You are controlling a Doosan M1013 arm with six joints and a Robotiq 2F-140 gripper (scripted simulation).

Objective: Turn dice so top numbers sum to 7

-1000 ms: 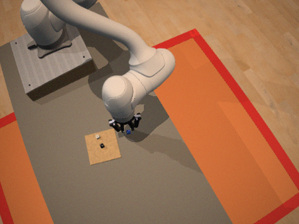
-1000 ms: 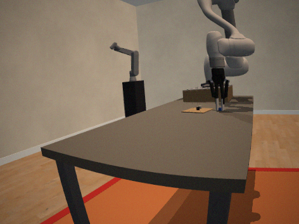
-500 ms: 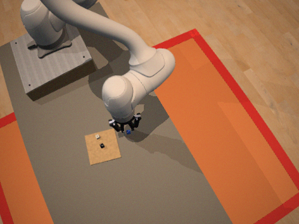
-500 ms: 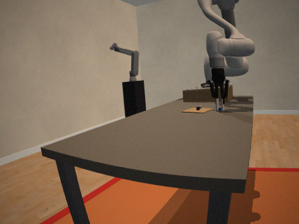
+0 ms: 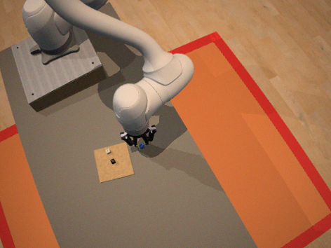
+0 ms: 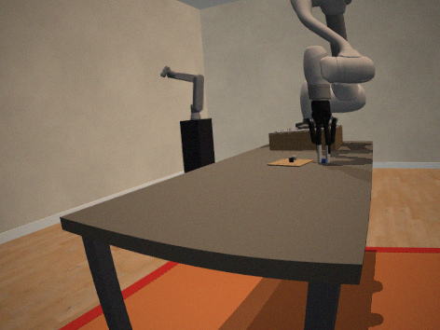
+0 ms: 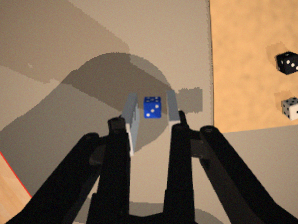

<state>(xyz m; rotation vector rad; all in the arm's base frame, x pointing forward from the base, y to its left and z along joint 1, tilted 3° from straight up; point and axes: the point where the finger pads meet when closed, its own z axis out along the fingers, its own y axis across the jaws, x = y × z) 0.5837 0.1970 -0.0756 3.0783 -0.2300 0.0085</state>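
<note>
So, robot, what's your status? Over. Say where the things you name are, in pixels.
Tool (image 5: 141,143) (image 6: 323,159) (image 7: 152,104) open around blue die (image 5: 142,146) (image 6: 323,161) (image 7: 152,108), with gaps. Blue die off mat (image 5: 119,173) (image 6: 279,163) (image 7: 245,30); black die (image 5: 113,161) (image 6: 292,159) (image 7: 287,63), white die (image 5: 108,151) (image 6: 294,157) (image 7: 290,108) on it. No obstruction seen.

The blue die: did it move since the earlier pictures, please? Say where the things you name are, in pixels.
No, I see no shift: in the top view the blue die (image 5: 142,146) (image 6: 323,160) (image 7: 152,107) keeps its place just off the same edge of the mat (image 5: 113,171) (image 6: 280,163) (image 7: 250,30).
</note>
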